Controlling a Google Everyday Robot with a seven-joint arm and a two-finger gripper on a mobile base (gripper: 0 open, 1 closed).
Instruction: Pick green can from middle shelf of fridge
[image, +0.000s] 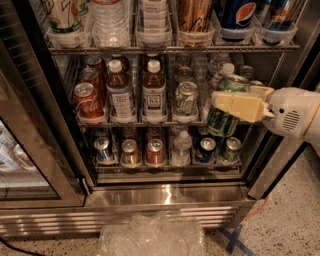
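The green can (220, 121), dark green with a silver top, is held in my gripper (229, 98) at the right end of the middle shelf (125, 121). It hangs just in front of the shelf's edge, its base below rack level. The gripper's cream fingers (239, 106) are shut across the can's upper body, and the white arm comes in from the right. The fridge (165, 196) stands open in front of me.
On the middle shelf are a red cola can (87, 101), two tea bottles (154, 94), a pale can with green swirls (186, 98) and a water bottle (220, 74). Several cans fill the bottom shelf (155, 152). The closed glass door (30, 130) is at left. Crumpled plastic (150, 237) lies on the floor.
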